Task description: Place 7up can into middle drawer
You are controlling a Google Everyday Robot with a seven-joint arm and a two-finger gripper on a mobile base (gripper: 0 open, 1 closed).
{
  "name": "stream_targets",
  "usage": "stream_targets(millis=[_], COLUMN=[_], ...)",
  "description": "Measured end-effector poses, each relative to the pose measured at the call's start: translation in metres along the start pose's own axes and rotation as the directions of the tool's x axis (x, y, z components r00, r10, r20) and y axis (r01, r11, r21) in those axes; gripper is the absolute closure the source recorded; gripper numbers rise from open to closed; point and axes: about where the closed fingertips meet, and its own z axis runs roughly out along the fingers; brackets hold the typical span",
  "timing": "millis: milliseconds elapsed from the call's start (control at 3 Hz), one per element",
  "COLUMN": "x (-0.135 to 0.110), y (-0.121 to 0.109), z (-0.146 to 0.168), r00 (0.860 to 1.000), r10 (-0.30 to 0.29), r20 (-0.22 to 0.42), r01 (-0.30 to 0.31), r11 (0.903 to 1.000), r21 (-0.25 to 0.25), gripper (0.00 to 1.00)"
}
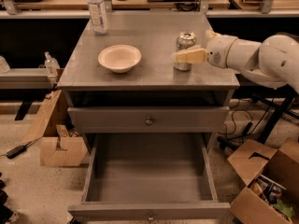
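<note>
- Where the flat grey worktop (149,36) runs toward its right edge, the small silvery aluminium 7up can (185,42) stands upright, near the right edge and nearer the front than the back.
- It is a short cylinder with a dull metallic sheen. It narrows slightly at the shoulder, and its round lid faces up (any lettering on the side is too blurred to read).
- A cream-coloured, smooth-surfaced claw (186,55) reaches in from the right and crosses the near side of the can's lower body. It is open and does not clamp the can.
- Behind the claw, a white arm (261,59) of rounded, glossy shells runs off to the right edge.
- Below, the wide, shallow grey middle drawer (149,176) is pulled far out. It has a plain matte floor, low straight side walls and a flat front with a small round knob. The can is well apart from it, up on the worktop.
- Directly above it, the similar grey upper drawer (112,120) is closed, with a small brassy knob at its centre.
- A shallow, round, cream matte bowl (119,57) sits left of the can, not touching it.
- A clear plastic bottle (97,13) stands upright near the back left corner.
- Brown cardboard boxes (266,185) lie on the speckled floor on both sides of the cabinet.
</note>
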Motion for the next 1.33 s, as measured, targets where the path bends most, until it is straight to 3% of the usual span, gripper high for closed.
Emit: stream_targets(millis=[333, 1333], x=[0.014, 0.018], y=[0.002, 0.008], z=[0.023, 0.037], r00=[0.998, 0.997], r10=[0.053, 0.067], r20=[0.025, 0.037], r01=[-0.053, -0.066], r11=[0.9986, 0.9975], r21=[-0.01, -0.024], gripper=[0.22, 0.92])
